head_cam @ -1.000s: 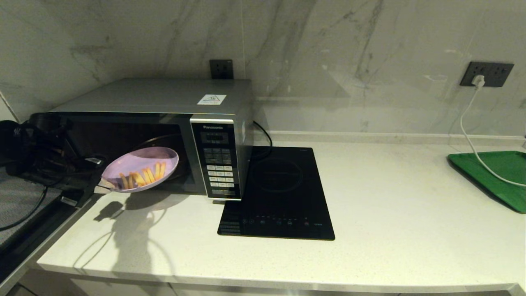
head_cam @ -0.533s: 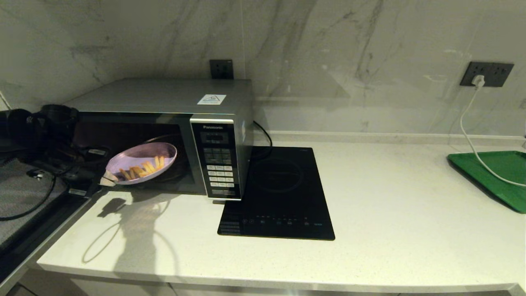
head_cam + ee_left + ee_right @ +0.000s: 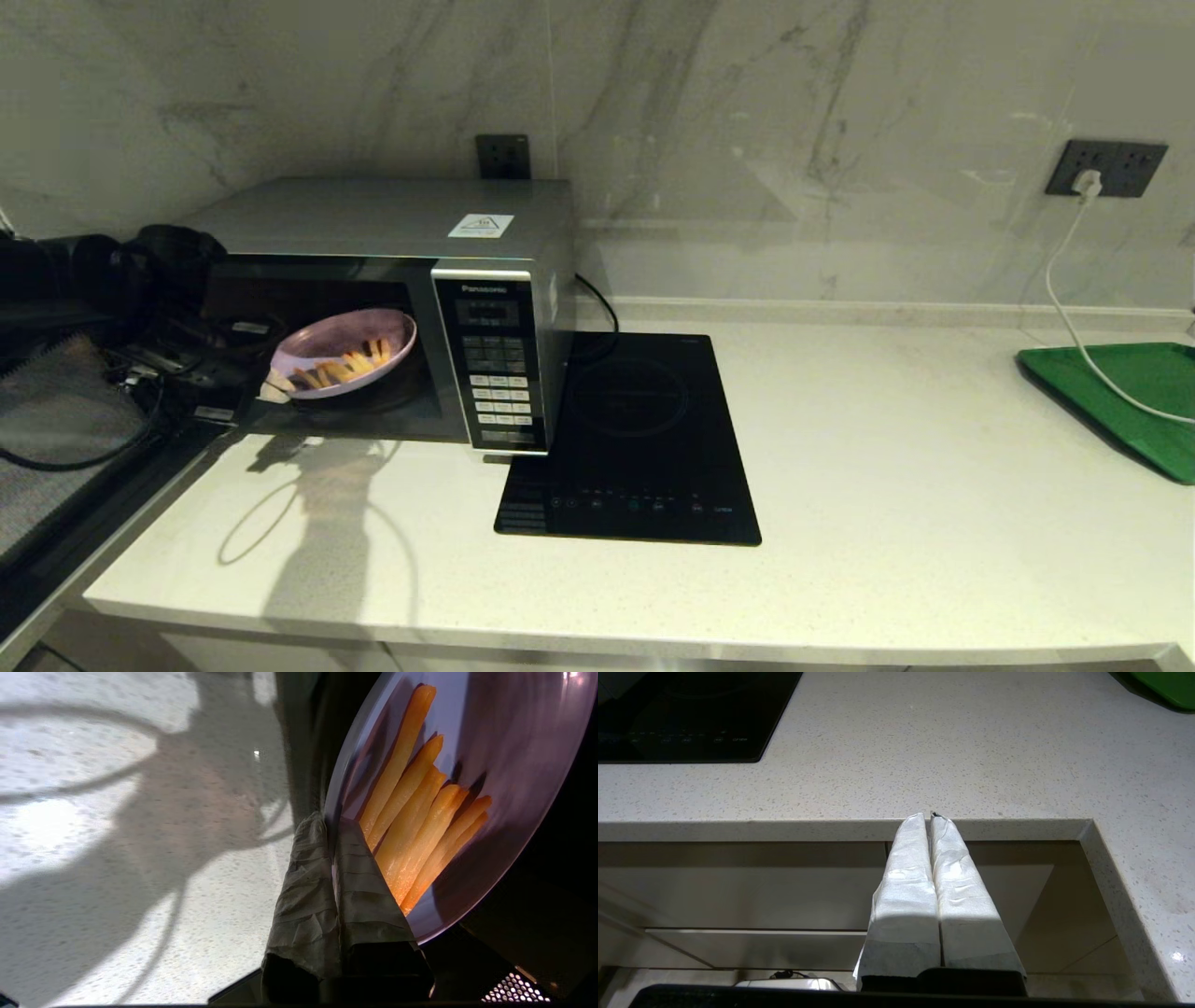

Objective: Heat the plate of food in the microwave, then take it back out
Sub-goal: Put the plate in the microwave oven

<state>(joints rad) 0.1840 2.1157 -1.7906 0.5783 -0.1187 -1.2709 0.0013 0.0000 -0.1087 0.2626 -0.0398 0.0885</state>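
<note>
Two taped fingers (image 3: 322,891) of the left gripper (image 3: 276,385) are pressed together on the near rim of the plate of food (image 3: 344,353), one finger above the rim and one below it, so the gripper is closed on the plate and carries it by this edge. In the head view the plate sits inside the open front of the microwave (image 3: 392,280), in the cavity to the left of the black keypad panel (image 3: 493,364), and it is tilted, with the held edge lower than the far edge. I cannot tell if the bottom of the plate touches the floor of the cavity. In the left wrist view the fries (image 3: 420,812) lie side by side on the lilac surface, and their near ends come just beside the inner finger, almost touching it. The left arm (image 3: 112,308) reaches in from the left side, dark and partly hidden, beside the open microwave. In the right wrist view the right gripper (image 3: 931,815) has its two white taped fingers closed together with nothing between them, and it hangs at the front edge of the counter (image 3: 924,765), well apart from the plate. On the counter the black induction hob (image 3: 635,439) lies just to the right of the microwave, and a green tray (image 3: 1120,401) lies at the far right.
</note>
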